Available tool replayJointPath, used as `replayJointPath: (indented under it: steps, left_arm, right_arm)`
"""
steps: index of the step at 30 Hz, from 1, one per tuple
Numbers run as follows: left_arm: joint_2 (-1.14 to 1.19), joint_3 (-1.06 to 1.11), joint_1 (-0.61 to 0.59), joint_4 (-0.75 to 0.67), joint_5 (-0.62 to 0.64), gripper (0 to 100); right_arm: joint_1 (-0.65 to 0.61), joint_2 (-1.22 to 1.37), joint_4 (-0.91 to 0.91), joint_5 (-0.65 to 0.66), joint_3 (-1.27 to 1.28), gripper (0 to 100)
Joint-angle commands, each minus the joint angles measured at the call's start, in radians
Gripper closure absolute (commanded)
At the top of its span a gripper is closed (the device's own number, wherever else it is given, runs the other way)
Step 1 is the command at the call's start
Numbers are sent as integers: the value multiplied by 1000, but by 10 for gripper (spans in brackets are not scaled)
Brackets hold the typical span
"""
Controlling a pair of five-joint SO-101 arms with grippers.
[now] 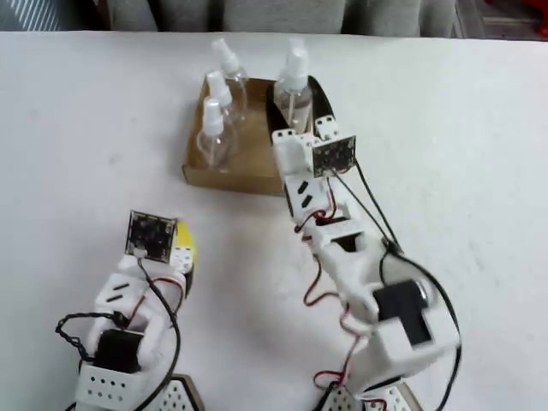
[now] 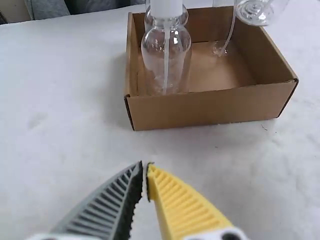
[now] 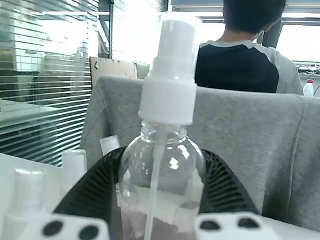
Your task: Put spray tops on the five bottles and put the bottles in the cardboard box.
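Observation:
The cardboard box sits at the back middle of the table. Three clear bottles with white spray tops stand along its left side. Another clear bottle with a spray top is upright at the box's right side, and my right gripper is shut on it, its black fingers wrapped around the body. My left gripper rests low on the table in front of the box, apart from it. Its grey and yellow fingers are shut on nothing.
White tabletop lies open to the left and right of the box. The nearest boxed bottle stands behind the box's front wall. Grey chair backs line the far edge.

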Motion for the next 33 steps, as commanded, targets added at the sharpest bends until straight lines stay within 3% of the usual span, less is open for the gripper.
replayJointPath:
  steps: [1,6,12,23,29,33]
  left_arm:
    - [-12,-3,-5,-38,-5,976]
    - [-12,-3,38,-110,92,977]
    - [-13,-3,232,-236,167,978]
    - [-13,-3,553,-189,161,978]
    - [-10,-3,559,-215,161,978]
    - [-10,-3,522,-221,161,978]
  right_arm:
    - [-39,-236,255,-37,5,983]
    - [-82,-495,619,-221,12,983]
    - [-145,-653,898,-273,11,983]
    - [-229,-662,963,-275,87,983]
    - [-248,-673,966,-267,160,983]
    - [-245,-711,1069,-265,155,983]
